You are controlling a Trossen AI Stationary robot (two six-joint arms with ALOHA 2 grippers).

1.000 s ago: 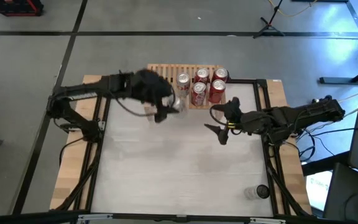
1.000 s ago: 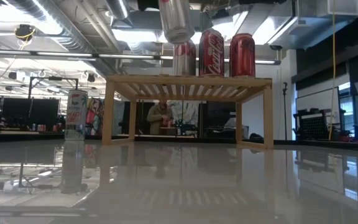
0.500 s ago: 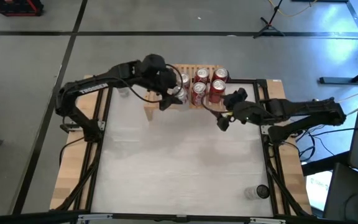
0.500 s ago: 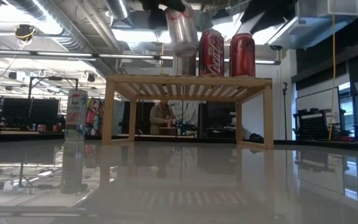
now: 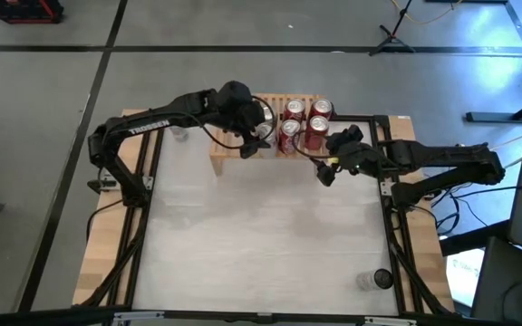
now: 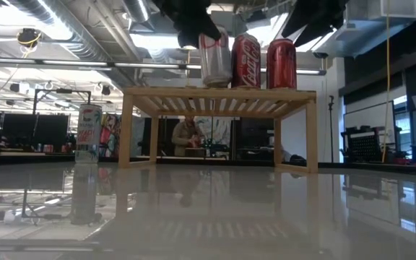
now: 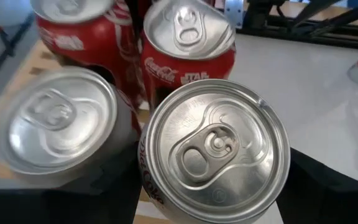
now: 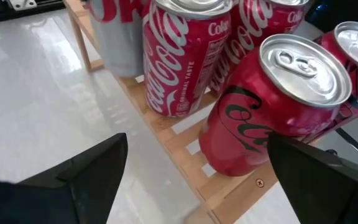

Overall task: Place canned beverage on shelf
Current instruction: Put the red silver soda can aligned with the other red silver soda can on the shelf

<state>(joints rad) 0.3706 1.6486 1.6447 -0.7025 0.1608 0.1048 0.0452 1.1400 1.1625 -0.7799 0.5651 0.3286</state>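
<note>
My left gripper (image 6: pixel 193 18) clamps the silver can (image 7: pixel 213 149); I'll lower it straight onto the shelf (image 6: pixel 219 97) front edge.

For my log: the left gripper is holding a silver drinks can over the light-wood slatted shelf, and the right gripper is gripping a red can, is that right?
Not quite. In the right wrist view the right gripper is open and empty beside the red cans. The left gripper does hold the silver drinks can over the light-wood slatted shelf.

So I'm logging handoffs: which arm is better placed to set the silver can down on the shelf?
Left. Its pincer already grips the silver can just over the shelf, beside the red cans. The right pincer is open and empty at the shelf's other end.
</note>
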